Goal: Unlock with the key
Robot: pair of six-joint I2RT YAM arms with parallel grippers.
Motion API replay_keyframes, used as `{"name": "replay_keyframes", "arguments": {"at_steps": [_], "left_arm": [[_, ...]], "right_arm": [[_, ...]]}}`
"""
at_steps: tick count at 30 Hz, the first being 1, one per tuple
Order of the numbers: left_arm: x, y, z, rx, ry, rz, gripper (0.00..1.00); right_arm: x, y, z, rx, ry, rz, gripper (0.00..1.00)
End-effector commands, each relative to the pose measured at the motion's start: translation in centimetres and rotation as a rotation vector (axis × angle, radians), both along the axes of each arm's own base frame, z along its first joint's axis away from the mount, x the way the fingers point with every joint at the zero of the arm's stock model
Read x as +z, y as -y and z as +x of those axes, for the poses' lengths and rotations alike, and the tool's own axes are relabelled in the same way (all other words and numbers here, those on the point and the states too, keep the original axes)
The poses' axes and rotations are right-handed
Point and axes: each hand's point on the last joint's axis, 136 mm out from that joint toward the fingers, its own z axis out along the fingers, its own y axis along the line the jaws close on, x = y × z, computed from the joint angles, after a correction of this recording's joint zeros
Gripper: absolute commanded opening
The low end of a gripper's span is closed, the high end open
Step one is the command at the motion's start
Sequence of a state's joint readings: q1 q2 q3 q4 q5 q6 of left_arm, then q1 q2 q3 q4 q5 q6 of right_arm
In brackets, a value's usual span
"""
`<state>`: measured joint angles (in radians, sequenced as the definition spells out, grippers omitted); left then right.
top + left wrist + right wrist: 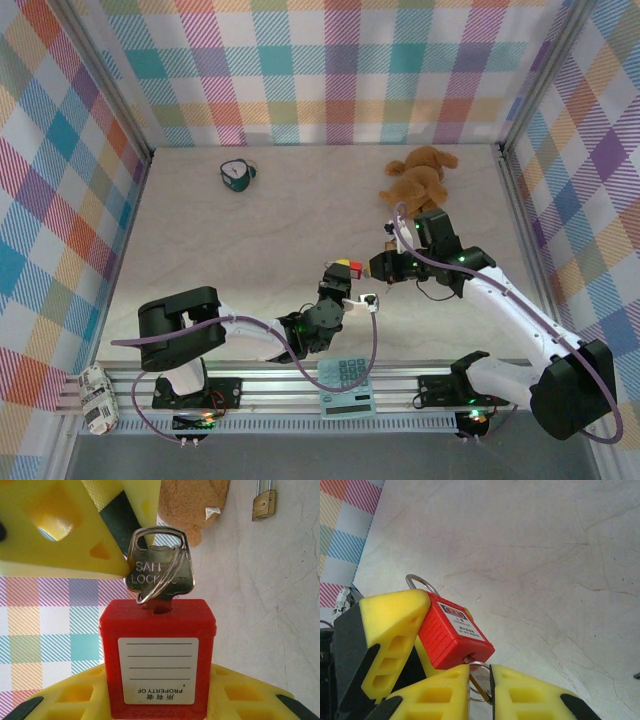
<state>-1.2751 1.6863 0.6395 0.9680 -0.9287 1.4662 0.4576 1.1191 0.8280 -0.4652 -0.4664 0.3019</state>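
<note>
A red padlock is held off the table, my left gripper shut on its body. In the left wrist view the padlock sits between my yellow fingers, its white label facing the camera. A silver key with a ring sticks out of its keyhole. My right gripper meets it from the right. In the right wrist view the key is at the gap between the part-open yellow pads, just under the padlock. The shackle shows behind the left arm's finger.
A brown teddy bear lies at the back right and a small teal object at the back left. A calculator rests on the front rail, with a white pack at the front left. Plaid walls enclose the table.
</note>
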Motion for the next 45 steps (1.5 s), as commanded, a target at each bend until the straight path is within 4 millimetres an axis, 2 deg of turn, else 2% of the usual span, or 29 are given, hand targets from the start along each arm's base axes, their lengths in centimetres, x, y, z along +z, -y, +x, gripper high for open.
{"name": "replay_keyframes", "arguments": {"at_steps": [1, 4, 12, 15, 18, 23, 26, 45], "left_arm": [[3.3, 0.4, -0.3, -0.018, 0.041, -0.128, 0.08], [3.5, 0.5, -0.3, -0.021, 0.051, -0.135, 0.07], [4.4, 0.7, -0.4, -0.03, 0.081, -0.157, 0.06], [4.6, 0.6, -0.4, -0.031, 0.08, -0.165, 0.06], [4.4, 0.5, -0.4, -0.027, 0.075, -0.158, 0.05], [3.5, 0.2, -0.4, -0.017, 0.061, -0.14, 0.05], [3.4, 0.2, -0.4, -0.017, 0.052, -0.136, 0.05], [4.3, 0.7, -0.5, -0.031, 0.052, -0.152, 0.03]], "right_arm": [[-0.1, -0.3, -0.6, 0.02, -0.015, 0.031, 0.17], [-0.4, -0.2, -0.7, 0.011, -0.026, 0.033, 0.15], [-0.7, -0.1, -0.9, 0.005, -0.04, 0.031, 0.17], [-0.4, -0.4, -0.9, 0.009, -0.044, 0.048, 0.22], [0.3, 0.3, -0.4, -0.025, -0.004, 0.021, 0.31], [1.8, 0.9, -0.5, -0.036, 0.057, 0.009, 0.38], [2.1, 0.9, -0.6, -0.035, 0.07, 0.021, 0.39], [1.6, 0.2, -0.2, 0.01, 0.075, 0.026, 0.26]]}}
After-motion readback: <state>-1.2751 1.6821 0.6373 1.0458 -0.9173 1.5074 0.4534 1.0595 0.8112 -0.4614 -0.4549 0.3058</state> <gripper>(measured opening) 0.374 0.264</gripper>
